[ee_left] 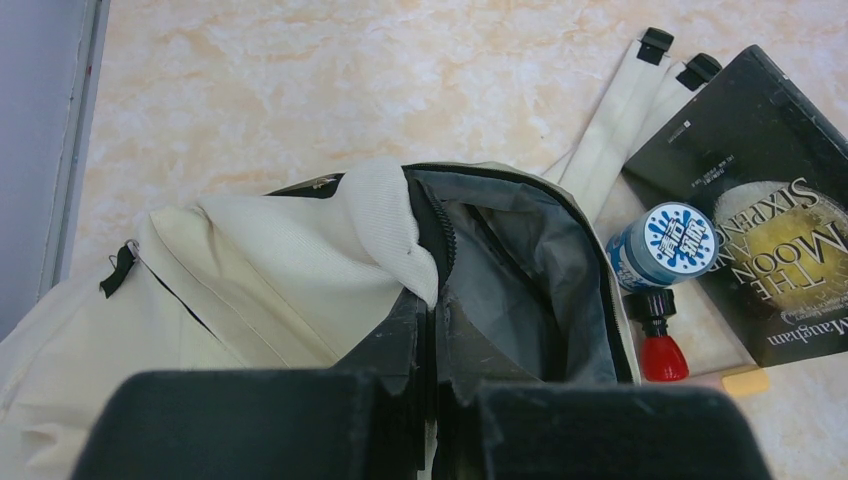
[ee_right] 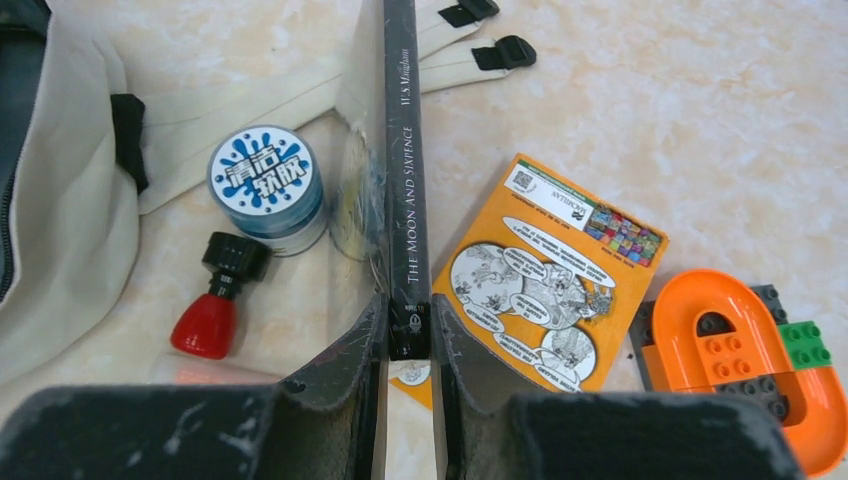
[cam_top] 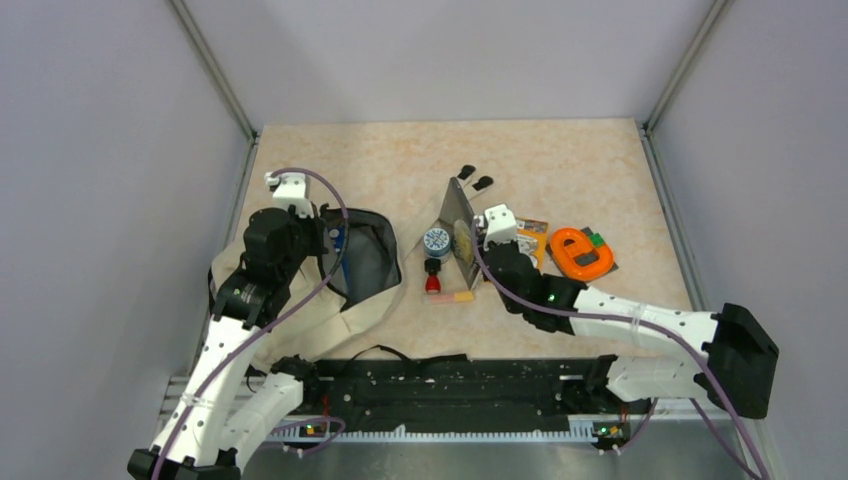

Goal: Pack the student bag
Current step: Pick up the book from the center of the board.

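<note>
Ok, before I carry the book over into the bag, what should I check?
1. The right gripper clamped on the book spine: ok.
2. The left gripper pinching the student bag rim: ok.
3. The opening gapes, grey lining showing: ok.
4. Straight path to the bag: not ok, the blue-lidded tub and red-capped bottle lie between.
5. Book clear of the shoulder straps: cannot tell.

bright, even, diffuse light from above. shadows are soft and faint, gathering beside the upright book and inside the student bag, whose lining looks dim. the book's cover shows slight sheen. the table is sharp in the wrist views, but the right gripper's fingers blur nearest the lens.
</note>
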Controlling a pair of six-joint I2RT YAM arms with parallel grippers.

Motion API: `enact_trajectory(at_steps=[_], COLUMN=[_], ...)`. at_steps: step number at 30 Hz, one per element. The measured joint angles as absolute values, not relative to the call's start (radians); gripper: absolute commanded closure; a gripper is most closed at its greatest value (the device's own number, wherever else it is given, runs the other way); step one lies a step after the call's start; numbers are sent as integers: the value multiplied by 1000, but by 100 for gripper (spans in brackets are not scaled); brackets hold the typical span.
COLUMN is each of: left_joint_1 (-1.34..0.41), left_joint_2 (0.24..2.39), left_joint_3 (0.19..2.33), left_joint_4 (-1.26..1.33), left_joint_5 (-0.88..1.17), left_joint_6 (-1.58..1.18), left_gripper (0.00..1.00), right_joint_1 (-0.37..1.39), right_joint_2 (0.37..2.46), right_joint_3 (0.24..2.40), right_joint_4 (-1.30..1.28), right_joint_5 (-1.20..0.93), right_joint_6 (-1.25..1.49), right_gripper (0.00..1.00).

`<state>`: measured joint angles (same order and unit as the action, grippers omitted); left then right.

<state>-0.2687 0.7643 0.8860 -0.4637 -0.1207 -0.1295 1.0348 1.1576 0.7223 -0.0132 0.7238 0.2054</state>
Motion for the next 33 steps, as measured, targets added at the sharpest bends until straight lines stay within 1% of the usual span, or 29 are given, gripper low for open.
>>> enact_trajectory(at_steps=[11,18,21,24,27,33], left_joint_1=[-269,-269,-269,-269,-269,-269], left_joint_2=[765,770,770,770,770,770], left_joint_3=[886,886,886,886,886,886], left_joint_4=[-464,-463,-463,-463,-463,-463], left_joint_5=[-121,-121,-121,-121,-120,-120], left_joint_6=[-130,-130,-130,-130,-130,-130], left_gripper=[100,100,100,100,100,100], right_joint_1=[1039,1039,1039,1038,1038,1039], right_joint_2=[1164,1150,1139,1122,1115,1148], right_joint_3=[678,667,661,644,635,645], right_joint_4=[38,48,58,80,98,132], right_joint_5=[754,706,670,641,622,604], right_joint_6=[90,117,153,181,204,213], right_gripper=[100,100,97,91,87,78])
